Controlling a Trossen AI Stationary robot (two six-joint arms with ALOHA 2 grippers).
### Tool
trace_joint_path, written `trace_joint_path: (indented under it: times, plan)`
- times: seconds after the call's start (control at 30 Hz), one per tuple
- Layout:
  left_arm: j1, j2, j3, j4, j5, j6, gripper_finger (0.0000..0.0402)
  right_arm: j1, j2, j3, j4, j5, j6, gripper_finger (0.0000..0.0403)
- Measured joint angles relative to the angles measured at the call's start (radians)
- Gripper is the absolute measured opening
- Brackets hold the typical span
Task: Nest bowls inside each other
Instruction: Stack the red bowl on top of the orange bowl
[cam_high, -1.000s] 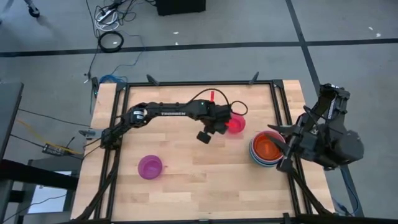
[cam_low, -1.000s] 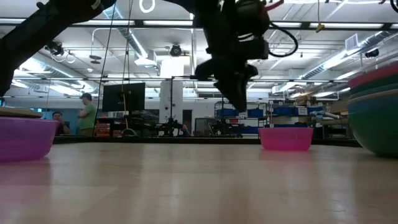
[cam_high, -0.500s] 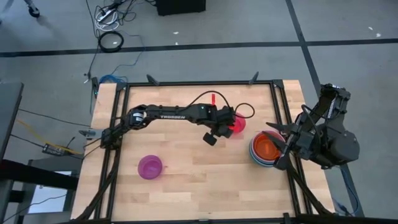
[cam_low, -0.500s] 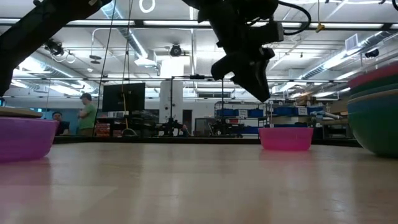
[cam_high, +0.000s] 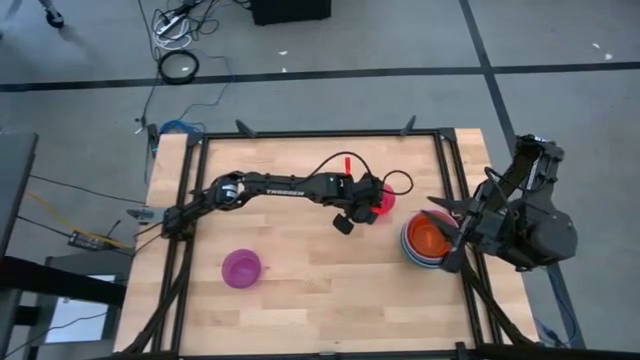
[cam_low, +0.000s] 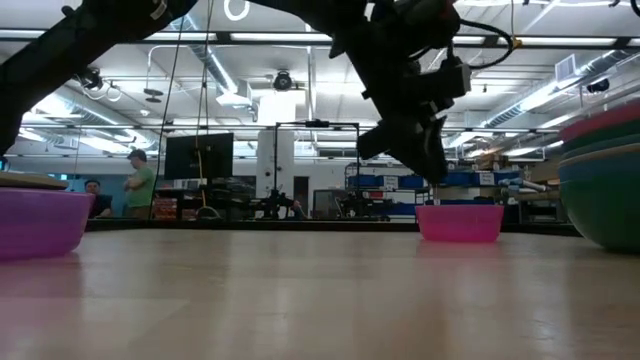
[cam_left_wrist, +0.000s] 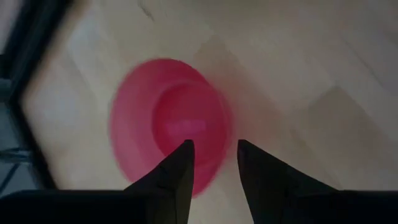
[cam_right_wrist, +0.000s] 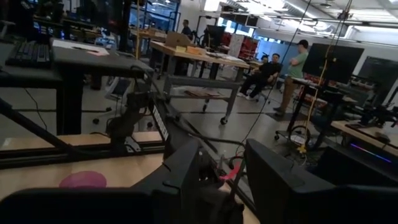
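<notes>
**Reaching for the pink bowl**

We see the pink bowl (cam_high: 380, 199) sitting upright toward the far edge of the worktop (cam_high: 300, 290), right of middle. Our left tool (cam_left_wrist: 213, 163) hangs just above its rim, fingers apart, apparently to straddle the wall. The stack of bowls (cam_high: 431, 240) with an orange one on top waits at the right edge, likely the destination. A magenta bowl (cam_high: 241, 268) sits alone nearer the front left. Our right tool (cam_right_wrist: 221, 171) idles beside the stack, fingers apart, holding nothing.
</notes>
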Motion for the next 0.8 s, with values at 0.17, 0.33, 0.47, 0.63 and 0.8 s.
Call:
trace_joint_path:
  times: [0.17,0.33,0.47,0.63,0.8]
  plan:
    - [-0.005,0.022,-0.001,0.017,0.003,0.000,0.0131,-0.005,0.000,0.000,-0.006,0.000,0.001,0.0117]
    - [-0.005,0.059,-0.003,0.043,0.000,-0.020,0.0131,-0.007,0.000,0.000,-0.013,0.000,0.011,0.0117]
    - [0.000,0.076,-0.002,0.088,-0.003,-0.035,0.0131,-0.007,0.000,0.000,-0.046,0.000,0.046,0.0116]
    - [0.013,0.122,-0.002,0.109,-0.003,-0.065,0.0131,-0.008,0.000,0.000,-0.057,0.001,0.055,0.0115]
    - [0.017,0.135,0.000,0.098,-0.001,-0.070,0.0097,-0.007,0.000,0.000,-0.058,0.000,0.057,0.0114]
